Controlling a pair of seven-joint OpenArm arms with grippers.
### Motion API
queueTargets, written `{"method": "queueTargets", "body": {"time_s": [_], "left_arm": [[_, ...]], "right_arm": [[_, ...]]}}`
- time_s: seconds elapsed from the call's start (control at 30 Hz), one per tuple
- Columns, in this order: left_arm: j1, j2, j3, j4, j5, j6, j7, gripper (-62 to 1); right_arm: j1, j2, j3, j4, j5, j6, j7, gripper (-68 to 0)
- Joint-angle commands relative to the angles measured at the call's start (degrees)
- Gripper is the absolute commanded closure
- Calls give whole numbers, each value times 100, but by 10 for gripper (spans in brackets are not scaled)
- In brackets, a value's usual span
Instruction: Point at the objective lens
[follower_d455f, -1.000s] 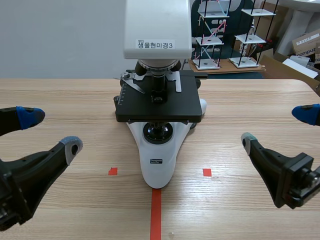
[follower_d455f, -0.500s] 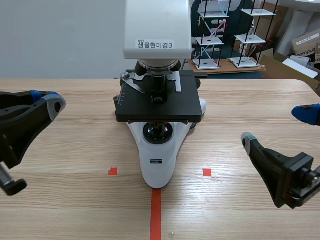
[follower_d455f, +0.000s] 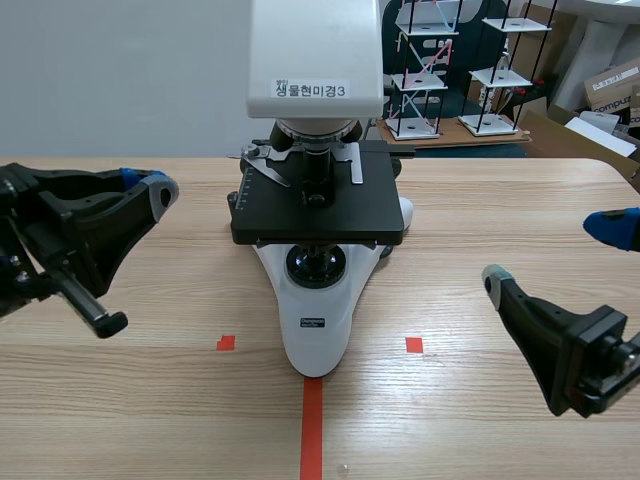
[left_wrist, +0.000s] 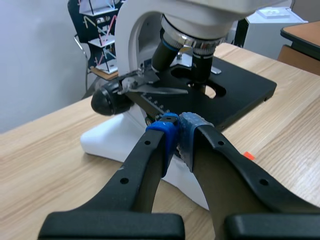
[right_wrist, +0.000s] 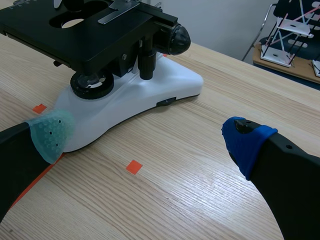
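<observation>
Since a second ago my left gripper (left_wrist: 180, 134) has risen and swung toward the microscope (follower_d455f: 318, 300) on the tabletop (follower_d455f: 480, 200) — fingers clenched together on nothing, apart from the stage (follower_d455f: 340, 215). Objective lens (left_wrist: 202, 62) hangs over that stage, ahead of them. Right gripper (right_wrist: 147, 139) — released, well right of the microscope.

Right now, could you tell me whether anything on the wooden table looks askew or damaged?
Nothing stands out. The white-and-black microscope stands upright with its black stage level, in line with the orange-red tape line. The left gripper is shut, the right gripper open.
</observation>
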Motion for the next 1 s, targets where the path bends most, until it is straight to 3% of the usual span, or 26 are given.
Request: {"method": "queueTargets", "body": {"time_s": [0.0, 0.43, 0.97], "left_arm": [[-122, 39, 92, -4, -37, -11, -55, -25], [-925, 271, 651, -575, 7, 11, 177, -25], [-1274, 422, 979, -595, 9, -37, 350, -25]], "right_arm": [[0, 76, 22, 98, 72, 4, 87, -653], [0, 76, 22, 98, 72, 4, 107, -653], [0, 74, 22, 98, 70, 4, 107, -653]]}}
